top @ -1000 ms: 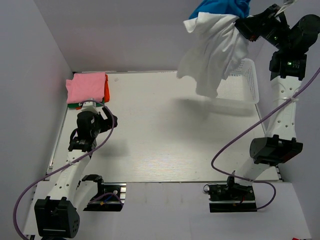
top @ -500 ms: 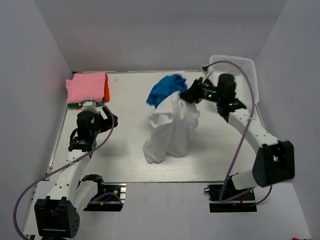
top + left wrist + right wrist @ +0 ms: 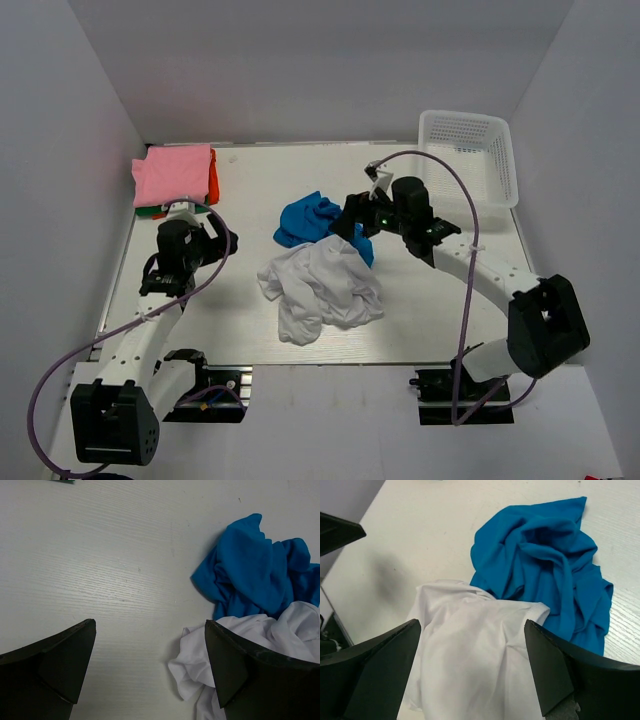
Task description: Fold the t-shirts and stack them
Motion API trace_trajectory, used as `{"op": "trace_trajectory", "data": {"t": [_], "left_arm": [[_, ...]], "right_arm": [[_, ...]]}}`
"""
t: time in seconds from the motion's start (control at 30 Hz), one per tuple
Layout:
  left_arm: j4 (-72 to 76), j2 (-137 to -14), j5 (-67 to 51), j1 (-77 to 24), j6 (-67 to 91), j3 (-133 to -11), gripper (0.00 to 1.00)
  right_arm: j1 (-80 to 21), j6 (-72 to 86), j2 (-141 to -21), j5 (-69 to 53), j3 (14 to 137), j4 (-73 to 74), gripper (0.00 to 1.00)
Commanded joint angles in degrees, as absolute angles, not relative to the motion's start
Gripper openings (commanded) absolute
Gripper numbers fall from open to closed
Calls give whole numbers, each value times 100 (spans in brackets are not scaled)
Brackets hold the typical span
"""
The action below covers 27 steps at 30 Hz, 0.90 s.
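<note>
Stack at far-left corner: pink shirt (image 3: 175,175) folded on top, orange-red (image 3: 213,180) and green (image 3: 148,211) edges showing beneath. I count that part done.

Left to do: white shirt (image 3: 322,290) and blue shirt (image 3: 305,220), crumpled mid-table, touching, neither spread nor folded.

Right gripper (image 3: 472,627) over heap, jaws wide, nothing pinched. Left gripper (image 3: 150,630) agape too, empty, beside white shirt.

No shirts visible in basket (image 3: 500,125).

My read: past halfway; two folds, two placements remain.

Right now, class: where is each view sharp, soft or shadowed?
Top external: even light, sharp throughout. Left wrist: blue t-shirt crisp, left hand dark, almost featureless. Right wrist: white t-shirt sharp, grey shadow on the table beside it.
</note>
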State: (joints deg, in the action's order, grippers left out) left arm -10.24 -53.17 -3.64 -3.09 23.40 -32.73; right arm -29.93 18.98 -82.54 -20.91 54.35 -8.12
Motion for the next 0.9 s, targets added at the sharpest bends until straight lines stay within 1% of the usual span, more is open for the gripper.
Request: {"op": "trace_trajectory", "data": {"t": [0.0, 0.07, 0.1, 0.17, 0.2, 0.27, 0.37, 0.43, 0.6, 0.67, 0.73, 0.77, 0.83, 0.87], "left_arm": [[-949, -5344, -483, -272, 2355, -3366, 100], [-1020, -5405, -536, -272, 2355, -3418, 100], [-1020, -5405, -536, -272, 2355, -3419, 100], [-1020, -5405, -588, -272, 2355, -3419, 100], [-1020, -5405, -589, -272, 2355, -3419, 100], [-1115, -5405, -423, -272, 2408, -3419, 100], [-1126, -5405, -422, -272, 2408, -3419, 100], [-1064, -5353, -422, -272, 2408, -3419, 100], [-1195, -5353, -316, -272, 2408, -3419, 100], [-1195, -5353, -316, -272, 2408, -3419, 100], [-1195, -5353, -316, -272, 2408, -3419, 100], [-1195, -5353, -316, -272, 2408, -3419, 100], [-1195, -5300, -264, -272, 2408, -3419, 100], [-1248, -5300, -264, -272, 2408, -3419, 100]], "right_arm": [[-3766, 1242, -7963, -1040, 5642, -177, 90], [-4059, 1125, -7963, -845, 5686, 356, 90], [-4469, 1012, -7989, -644, 5669, 456, 90], [-4736, 845, -8085, -475, 5643, 807, 90], [-5051, 783, -8164, -301, 5643, 1026, 90], [-5325, 660, -8209, -141, 5503, 1203, 90], [-5624, 606, -8481, -88, 5283, 1187, 90], [-5843, 659, -8867, -210, 5352, 1213, 90], [-6187, 668, -9483, -413, 5440, 713, 90], [-6284, 694, -9852, -247, 5475, 650, 90], [-6354, 799, -10202, 165, 5634, 694, 90], [-6407, 896, -10282, 358, 5669, 694, 88], [-6407, 993, -10440, 457, 5765, 720, 75], [-6425, 1141, -10459, 735, 5809, 747, 48]]}}
